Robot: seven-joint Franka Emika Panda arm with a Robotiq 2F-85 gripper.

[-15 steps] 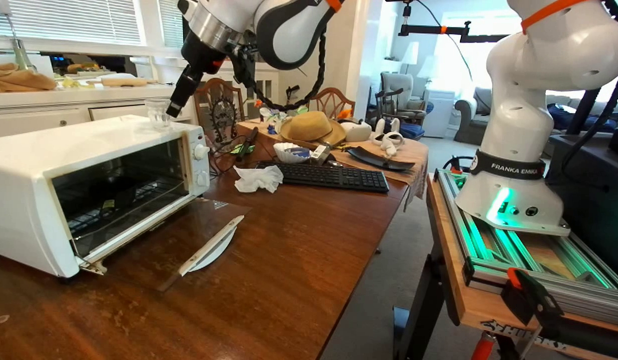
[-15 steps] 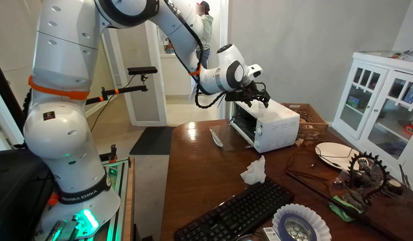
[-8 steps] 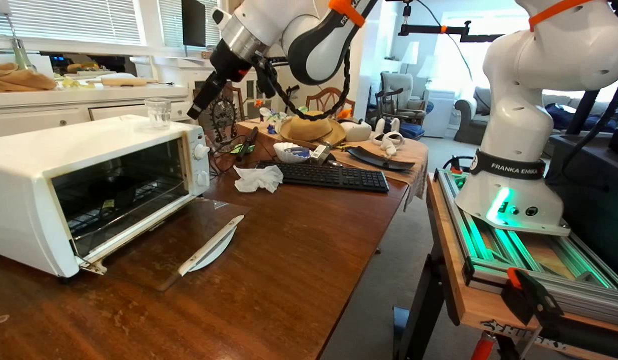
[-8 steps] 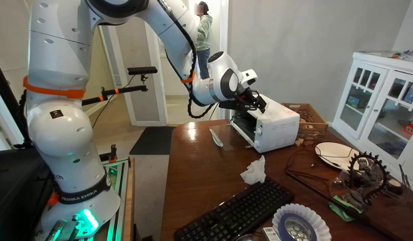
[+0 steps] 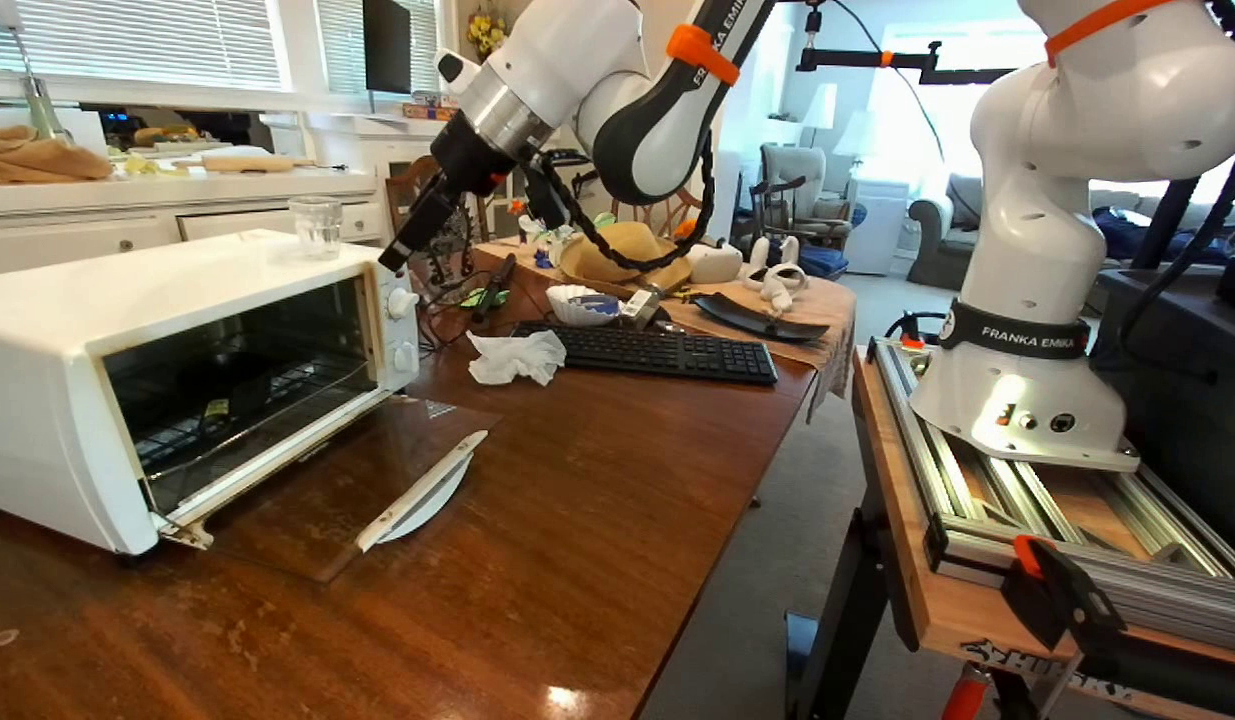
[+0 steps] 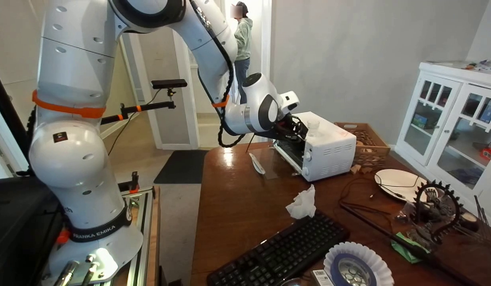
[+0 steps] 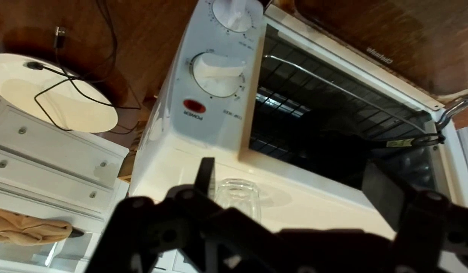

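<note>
Claw [image 5: 393, 257] sits lower than a second ago, shifted from close to the one glass [image 5: 317, 230] to near the upper corner of the one toaster oven [image 5: 192, 280]; its two fingers [image 7: 383, 197] stand wide apart, holding nothing, though contact with the oven is hard to judge. The oven sits left in an exterior view on the wooden table, glass on top; two knobs [image 7: 218, 74] show upper centre in the wrist view. The base light [image 5: 1005, 398] has turned from green to white

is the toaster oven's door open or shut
Open: the glass door is folded down, exposing the wire rack inside the toaster oven.
</note>
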